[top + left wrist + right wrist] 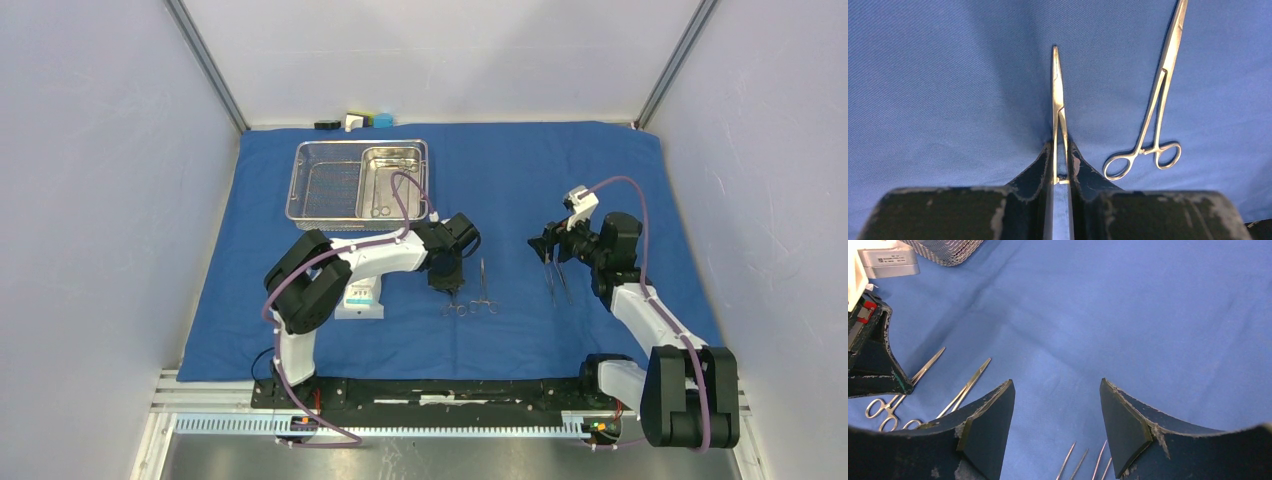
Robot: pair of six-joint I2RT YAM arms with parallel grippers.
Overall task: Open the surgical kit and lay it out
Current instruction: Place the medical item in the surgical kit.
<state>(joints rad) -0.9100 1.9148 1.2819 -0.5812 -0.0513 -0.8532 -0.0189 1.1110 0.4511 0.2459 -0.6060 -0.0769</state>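
The blue cloth wrap (pixel 500 180) lies spread flat. The wire-mesh basket (pixel 325 185) stands at the back left with the steel pan (pixel 395 160) inside it, and instruments lie in the pan. My left gripper (pixel 447 284) is shut on a slim steel instrument (pixel 1057 95), low at the cloth, its tip pointing away. A second ring-handled instrument (pixel 1154 112) lies just right of it. My right gripper (pixel 545 247) is open and empty (pixel 1057 385) above the cloth. The tips of two more instruments (pixel 1083 462) lie under it. A white packet (pixel 360 297) lies beneath my left arm.
Small black, white and blue blocks (pixel 355 122) sit behind the cloth's far edge. In the right wrist view my left gripper (pixel 873 360) is at the left, with both instruments (pixel 965 387) beside it. White walls enclose the table.
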